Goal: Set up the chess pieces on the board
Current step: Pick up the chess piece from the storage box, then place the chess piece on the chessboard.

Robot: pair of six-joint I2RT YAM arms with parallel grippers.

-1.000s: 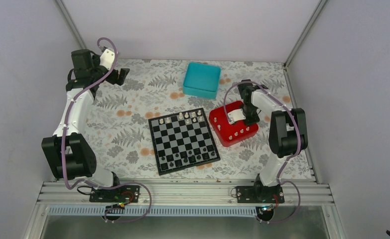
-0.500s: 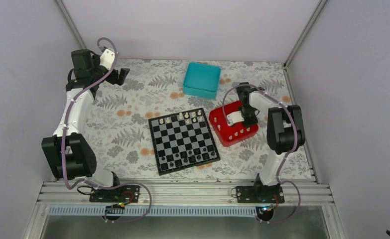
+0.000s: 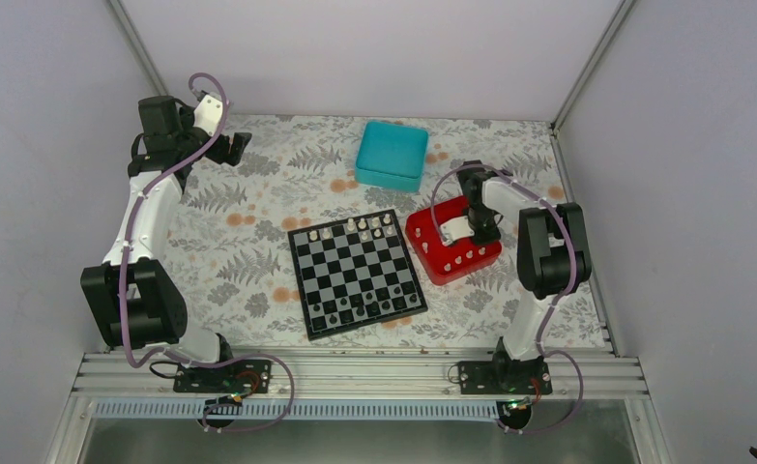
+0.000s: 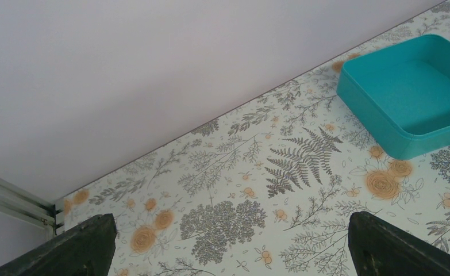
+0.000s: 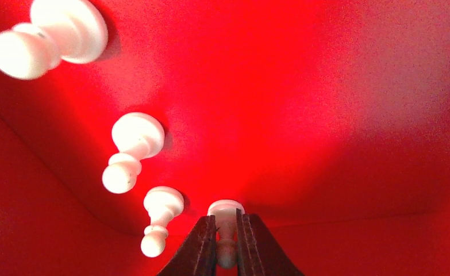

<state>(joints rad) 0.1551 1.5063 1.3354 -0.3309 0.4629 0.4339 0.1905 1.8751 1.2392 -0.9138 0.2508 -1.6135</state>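
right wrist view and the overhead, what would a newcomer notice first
The vivid red tray fills the right wrist view, where the right gripper pinches one white pawn beside three loose pawns. Overhead, the checkered board sits mid-table with pieces lining its far and near rows, and a teal box lies beyond it.

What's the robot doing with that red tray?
It is setting up chess. The right fingers are shut on a white pawn inside the red tray, where more loose pieces wait. The board already holds a few white pieces along its far edge. The left fingers are open, holding nothing, by the far-left corner.
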